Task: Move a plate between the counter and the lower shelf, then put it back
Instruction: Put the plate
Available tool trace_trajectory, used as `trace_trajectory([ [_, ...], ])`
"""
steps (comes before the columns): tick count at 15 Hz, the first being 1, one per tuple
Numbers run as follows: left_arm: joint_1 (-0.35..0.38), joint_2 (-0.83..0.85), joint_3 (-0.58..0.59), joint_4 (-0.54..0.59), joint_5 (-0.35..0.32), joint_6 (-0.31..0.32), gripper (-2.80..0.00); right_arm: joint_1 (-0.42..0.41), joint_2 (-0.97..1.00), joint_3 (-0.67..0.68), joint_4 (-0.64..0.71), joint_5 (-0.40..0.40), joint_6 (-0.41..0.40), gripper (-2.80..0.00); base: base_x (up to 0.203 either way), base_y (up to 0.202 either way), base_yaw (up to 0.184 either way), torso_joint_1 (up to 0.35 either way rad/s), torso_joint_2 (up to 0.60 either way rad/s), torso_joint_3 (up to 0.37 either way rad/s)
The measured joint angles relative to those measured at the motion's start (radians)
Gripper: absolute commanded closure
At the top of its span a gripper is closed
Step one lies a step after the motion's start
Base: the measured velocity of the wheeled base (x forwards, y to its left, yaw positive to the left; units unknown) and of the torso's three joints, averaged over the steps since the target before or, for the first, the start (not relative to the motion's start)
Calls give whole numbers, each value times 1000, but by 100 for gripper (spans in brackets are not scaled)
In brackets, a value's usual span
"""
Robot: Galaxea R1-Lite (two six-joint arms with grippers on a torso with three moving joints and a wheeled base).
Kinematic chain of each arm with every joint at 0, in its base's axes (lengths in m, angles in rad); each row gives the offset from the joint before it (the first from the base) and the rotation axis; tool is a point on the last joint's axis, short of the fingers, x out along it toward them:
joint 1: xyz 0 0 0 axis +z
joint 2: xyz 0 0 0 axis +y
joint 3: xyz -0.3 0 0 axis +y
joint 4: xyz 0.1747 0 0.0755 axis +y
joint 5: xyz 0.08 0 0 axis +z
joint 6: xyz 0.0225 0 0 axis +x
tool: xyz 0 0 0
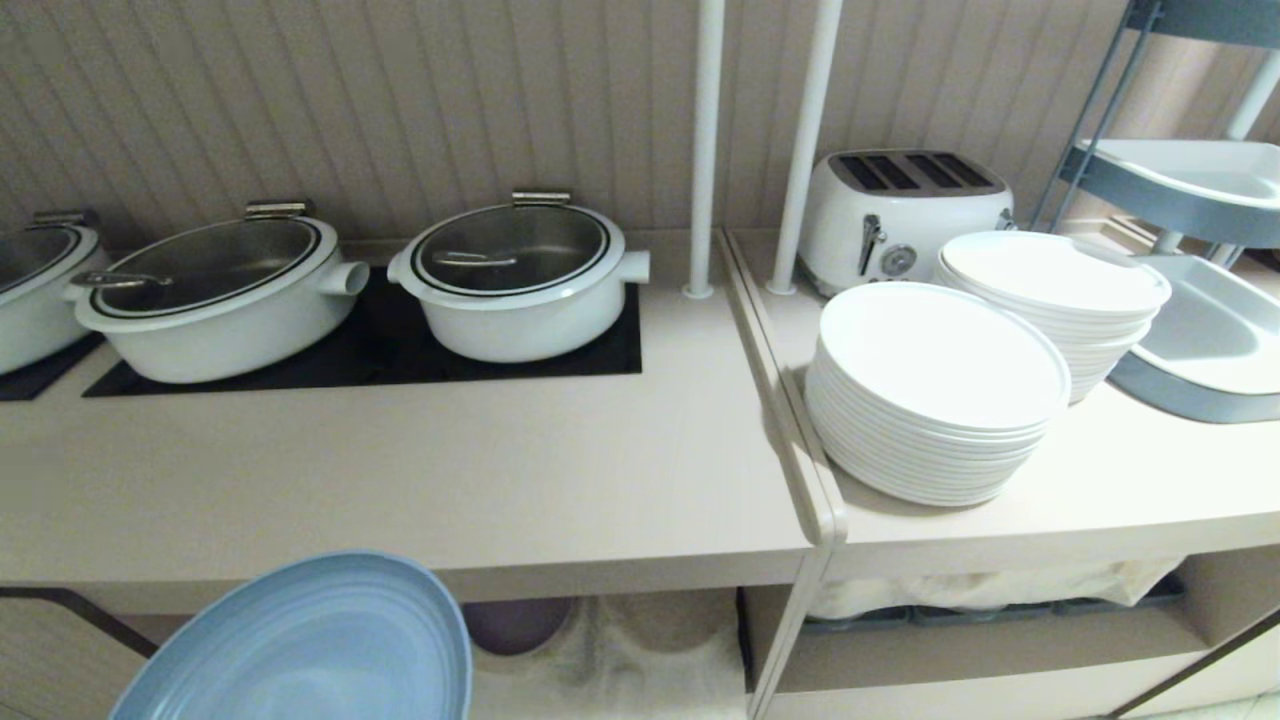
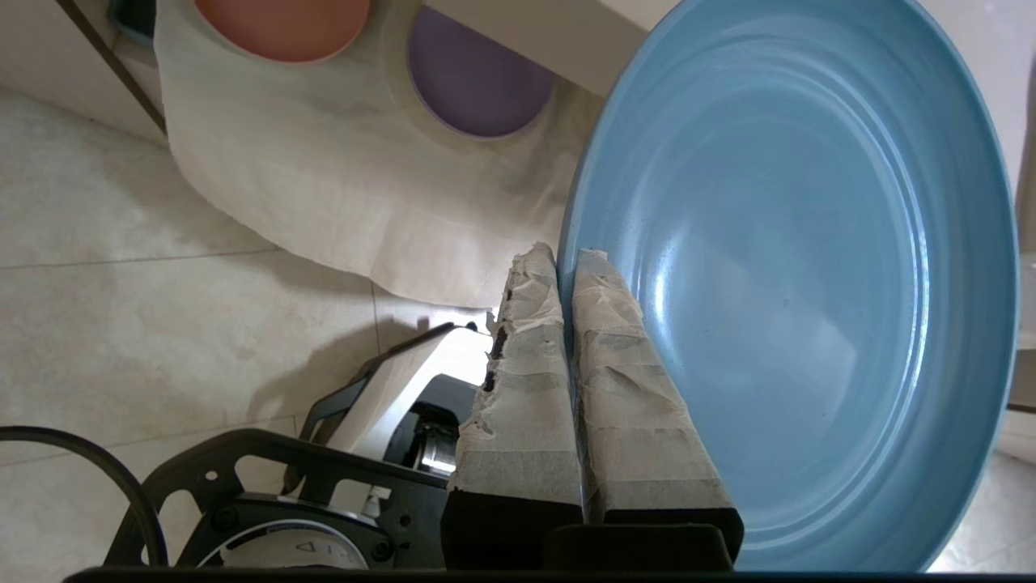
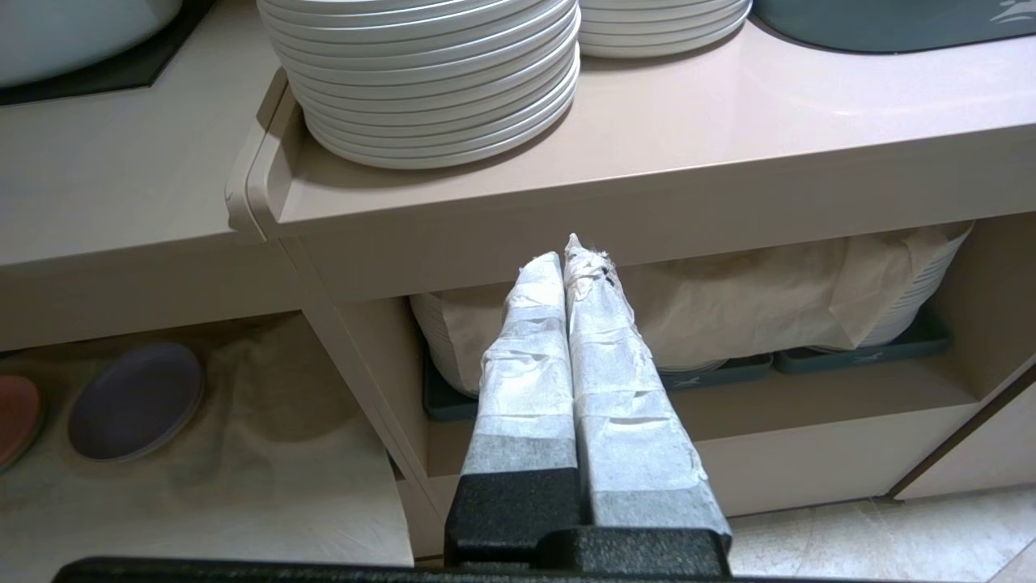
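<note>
The left gripper [image 2: 566, 259] holds the plate [image 2: 793, 275] by its rim: the two taped fingers [image 2: 518, 389] are pressed almost together with the thin blue edge between them. The plate is not resting on anything. In the head view it hangs in the air in front of the counter's front edge, below the level of the counter [image 1: 450, 480], and it is tilted, with its hollow face turned up toward the camera. Behind and below it is the lower shelf [image 1: 640, 650] with its rumpled white cloth [image 2: 340, 186], where a purple plate [image 2: 473, 85] and a pink plate [image 2: 283, 24] lie near the back.

The relation that matters for the coming move is this: the plate stands out from the fingertips to one side, so most of its width is beyond the grip, and the counter top lies above and behind it. In my judgement the plate must first go higher than the thick front edge before it goes forward, otherwise its far rim may hit that edge.

The right gripper [image 3: 571, 251] is idle, its fingers closed on nothing, in front of the neighbouring compartment with the grey-blue trays [image 3: 850, 356], under the stacked white plates [image 3: 429, 89]. The left arm is clearly the one doing the work.
</note>
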Motion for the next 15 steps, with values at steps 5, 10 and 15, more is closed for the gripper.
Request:
trace_trajectory([
  [5,0,26,-22,-3,-6,-2,0,0,0,0,0,0,0,0,0,0,0,0,0,0],
  [10,1,109,-59,-70,-12,-2,0,0,0,0,0,0,0,0,0,0,0,0,0,0],
  [15,0,214,-89,-130,-13,-20,0,0,0,0,0,0,0,0,0,0,0,0,0,0],
])
